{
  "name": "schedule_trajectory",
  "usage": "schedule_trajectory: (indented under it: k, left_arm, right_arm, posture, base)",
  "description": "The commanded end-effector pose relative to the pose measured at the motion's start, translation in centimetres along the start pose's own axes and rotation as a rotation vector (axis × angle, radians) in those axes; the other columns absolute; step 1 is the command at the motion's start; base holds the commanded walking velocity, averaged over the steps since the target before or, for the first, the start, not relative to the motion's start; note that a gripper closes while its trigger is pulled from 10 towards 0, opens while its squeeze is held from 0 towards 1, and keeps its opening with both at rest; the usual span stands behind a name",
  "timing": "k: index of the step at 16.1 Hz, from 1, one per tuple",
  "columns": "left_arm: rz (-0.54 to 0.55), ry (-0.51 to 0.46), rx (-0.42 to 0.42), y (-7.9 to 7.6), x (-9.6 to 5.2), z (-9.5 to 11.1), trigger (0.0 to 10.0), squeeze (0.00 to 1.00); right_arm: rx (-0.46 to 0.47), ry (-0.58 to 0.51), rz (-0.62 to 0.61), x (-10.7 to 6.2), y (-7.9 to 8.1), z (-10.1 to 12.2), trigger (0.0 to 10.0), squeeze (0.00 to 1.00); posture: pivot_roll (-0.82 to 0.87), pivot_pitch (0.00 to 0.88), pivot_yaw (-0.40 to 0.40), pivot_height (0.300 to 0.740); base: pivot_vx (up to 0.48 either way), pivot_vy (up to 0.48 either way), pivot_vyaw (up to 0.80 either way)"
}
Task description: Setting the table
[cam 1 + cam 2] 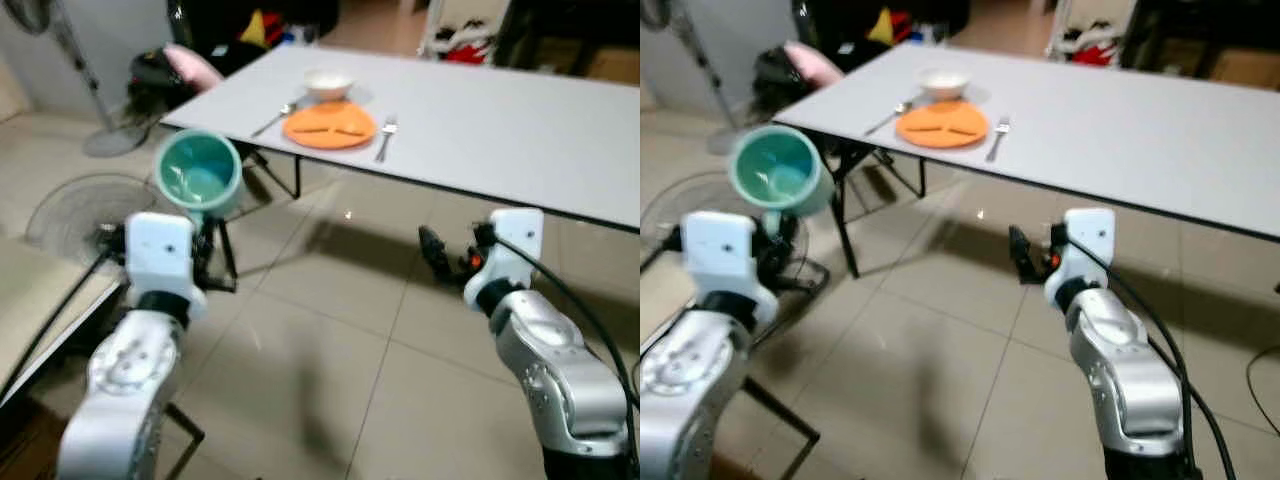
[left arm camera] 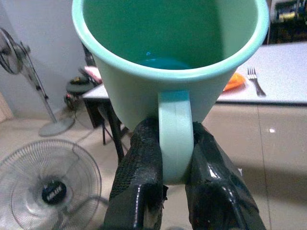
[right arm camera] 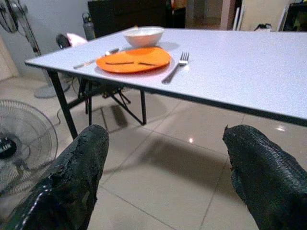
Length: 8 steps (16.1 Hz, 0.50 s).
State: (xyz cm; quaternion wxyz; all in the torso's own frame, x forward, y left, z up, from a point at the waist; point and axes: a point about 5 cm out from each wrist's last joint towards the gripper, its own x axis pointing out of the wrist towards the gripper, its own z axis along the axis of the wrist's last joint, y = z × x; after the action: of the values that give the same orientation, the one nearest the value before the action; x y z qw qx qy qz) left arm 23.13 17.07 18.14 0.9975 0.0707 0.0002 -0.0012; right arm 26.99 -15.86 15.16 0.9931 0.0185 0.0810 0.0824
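A mint-green mug hangs in the air over the floor, short of the white table. My left gripper is shut on its handle, one black finger on each side. An orange plate lies near the table's left end, with a white bowl behind it, a fork to its right and a spoon to its left. My right gripper is open and empty, held out high over the tiles in front of the table's edge.
A floor fan lies on the tiles at my left and a standing fan is behind it. Bags and clutter sit past the table's left end. Folding table legs stand under that corner. Pale tiles lie between me and the table.
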Motion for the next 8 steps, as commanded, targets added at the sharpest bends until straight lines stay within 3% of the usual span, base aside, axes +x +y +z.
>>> schedule_trajectory:
  k: [1, 8]
  left_arm:
    - [0.043, -0.009, 0.0, 0.93, -0.09, 0.14, 10.0, 0.0]
    - [0.069, 0.007, -0.033, 1.48, -0.51, -0.44, 10.0, 0.0]
  right_arm:
    - [-0.001, -0.029, 0.026, 0.49, 0.85, 0.64, 10.0, 0.0]
    - [-0.038, -0.065, 0.052, 0.97, 1.54, 0.95, 10.0, 0.0]
  posture:
    - [-0.07, 0.0, 0.035, 0.74]
    - [-0.07, 0.0, 0.025, 0.74]
  base:
    - [0.311, 0.0, 0.0]
    - [0.4, 0.0, 0.0]
